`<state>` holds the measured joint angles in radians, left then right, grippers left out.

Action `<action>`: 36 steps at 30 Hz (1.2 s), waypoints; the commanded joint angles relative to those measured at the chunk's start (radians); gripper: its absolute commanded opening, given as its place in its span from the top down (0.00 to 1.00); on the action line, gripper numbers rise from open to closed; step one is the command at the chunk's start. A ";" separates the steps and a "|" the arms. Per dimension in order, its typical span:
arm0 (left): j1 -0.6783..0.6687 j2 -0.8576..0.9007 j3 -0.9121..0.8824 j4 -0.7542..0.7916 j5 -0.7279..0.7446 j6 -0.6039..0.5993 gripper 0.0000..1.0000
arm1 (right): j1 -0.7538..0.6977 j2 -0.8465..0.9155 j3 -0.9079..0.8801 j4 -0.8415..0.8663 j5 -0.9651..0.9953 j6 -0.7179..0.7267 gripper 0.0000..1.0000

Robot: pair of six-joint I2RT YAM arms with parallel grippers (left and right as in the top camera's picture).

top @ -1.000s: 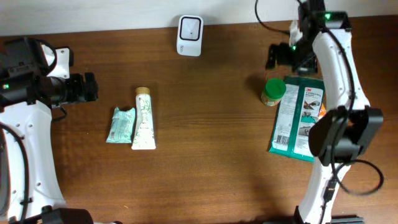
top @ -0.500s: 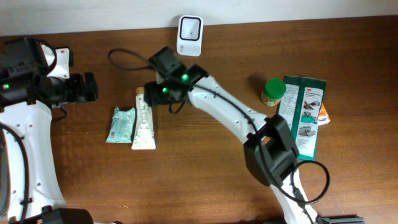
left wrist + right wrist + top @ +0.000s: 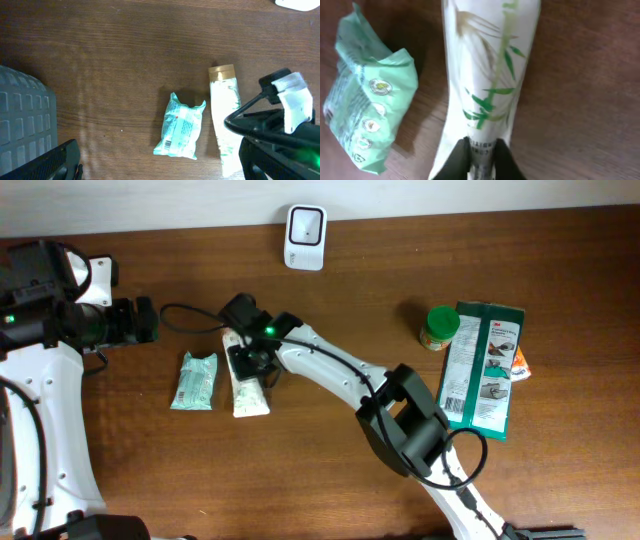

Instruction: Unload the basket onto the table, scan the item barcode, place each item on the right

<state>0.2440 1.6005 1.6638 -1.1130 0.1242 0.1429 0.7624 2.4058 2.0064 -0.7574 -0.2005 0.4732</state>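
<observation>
A white tube with a bamboo print (image 3: 250, 395) lies on the wooden table beside a green packet (image 3: 195, 380). My right gripper (image 3: 247, 360) has reached across the table and is shut on the tube around its middle. In the right wrist view the two dark fingertips (image 3: 462, 155) pinch the tube (image 3: 490, 75), with the packet (image 3: 367, 100) to its left. A white scanner (image 3: 305, 225) stands at the back edge. My left gripper (image 3: 135, 320) hangs open at the left, holding nothing. Its wrist view looks down on the packet (image 3: 182, 125), barcode showing, and the tube (image 3: 225, 115).
A green-lidded jar (image 3: 440, 327) and a flat green package (image 3: 485, 370) lie at the right. The right arm (image 3: 340, 375) stretches diagonally over the table's middle, its cable looping near the left gripper. The table's back edge runs just behind the scanner.
The right arm swung from the far right across the table to the tube and shut its open jaws on it. The tube shifted slightly. The left arm stayed still.
</observation>
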 commanded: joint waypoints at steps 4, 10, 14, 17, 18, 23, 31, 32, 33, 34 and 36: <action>0.001 -0.006 0.004 0.002 0.011 0.020 0.01 | -0.168 0.024 -0.005 -0.130 -0.382 -0.182 0.96; 0.001 -0.006 0.004 0.002 0.011 0.020 0.01 | -0.305 0.041 -0.049 -0.248 -0.370 -0.340 0.61; 0.001 -0.006 0.004 0.001 0.011 0.020 0.01 | -0.398 0.041 -0.163 -0.219 -0.308 -0.365 0.57; 0.001 -0.006 0.004 0.002 0.011 0.020 0.01 | -0.435 0.040 -0.127 -0.253 -0.207 -0.365 0.44; 0.001 -0.006 0.004 0.002 0.011 0.020 0.01 | -0.441 0.039 -0.089 -0.288 -0.181 -0.365 0.41; 0.001 -0.006 0.004 0.002 0.011 0.020 0.01 | -0.436 0.035 0.286 -0.657 -0.169 -0.439 0.36; 0.001 -0.006 0.004 0.002 0.011 0.020 0.01 | -0.308 0.037 0.126 -0.662 -0.337 -0.652 0.12; 0.001 -0.006 0.004 0.002 0.011 0.020 0.01 | -0.294 0.037 0.088 -0.600 -0.314 -0.611 0.13; 0.001 -0.006 0.004 0.002 0.011 0.020 0.01 | -0.291 0.037 0.071 -0.552 -0.280 -0.547 0.18; 0.001 -0.006 0.004 0.001 0.011 0.020 0.01 | -0.291 0.037 0.059 -0.516 -0.282 -0.511 0.25; 0.001 -0.006 0.004 0.002 0.011 0.020 0.01 | -0.286 0.037 0.051 -0.478 -0.281 -0.459 0.35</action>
<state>0.2440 1.6005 1.6638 -1.1126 0.1242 0.1429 0.4747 2.4481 2.0697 -1.2495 -0.4934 -0.0532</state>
